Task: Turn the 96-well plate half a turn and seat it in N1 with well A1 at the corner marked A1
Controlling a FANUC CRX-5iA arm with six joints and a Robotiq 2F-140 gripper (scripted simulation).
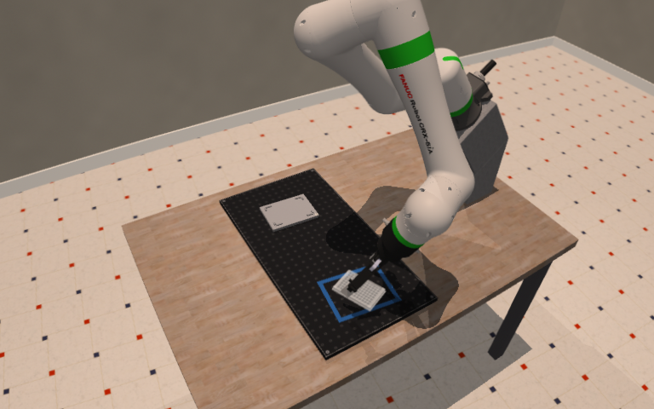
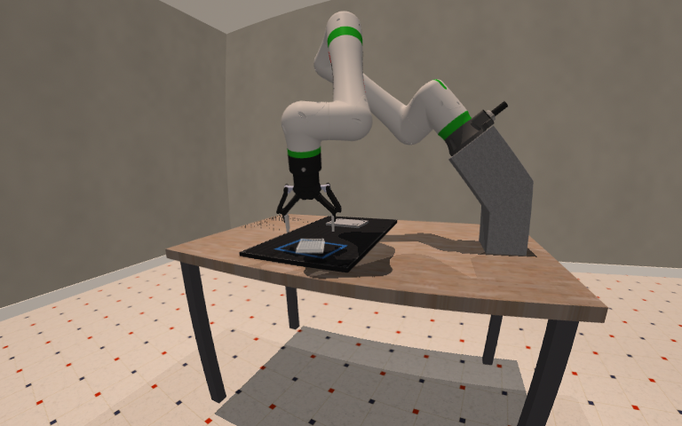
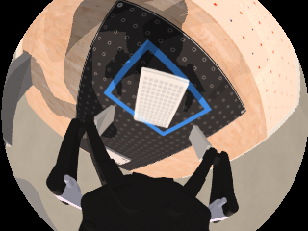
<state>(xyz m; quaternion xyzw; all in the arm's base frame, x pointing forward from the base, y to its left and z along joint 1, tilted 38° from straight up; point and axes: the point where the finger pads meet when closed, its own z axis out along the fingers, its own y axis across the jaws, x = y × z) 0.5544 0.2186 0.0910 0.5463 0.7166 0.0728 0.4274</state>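
Note:
The white 96-well plate [image 1: 358,290] lies flat inside the blue taped outline B1 on the black deck, well side up. It also shows in the side view [image 2: 309,245] and in the wrist view [image 3: 161,95]. My gripper [image 2: 308,218] hangs above the plate, fingers spread wide, holding nothing. In the wrist view the two fingers stand to either side of the plate and clear of it [image 3: 154,131]. The grey plate nest N1 [image 1: 289,211] lies empty at the far end of the deck. I cannot make out the plate's cut corner.
The black perforated deck [image 1: 324,256] lies on a wooden table [image 1: 337,269]. The arm's grey pedestal [image 1: 482,144] stands at the table's far right corner. The arm's elbow reaches over the deck's right side.

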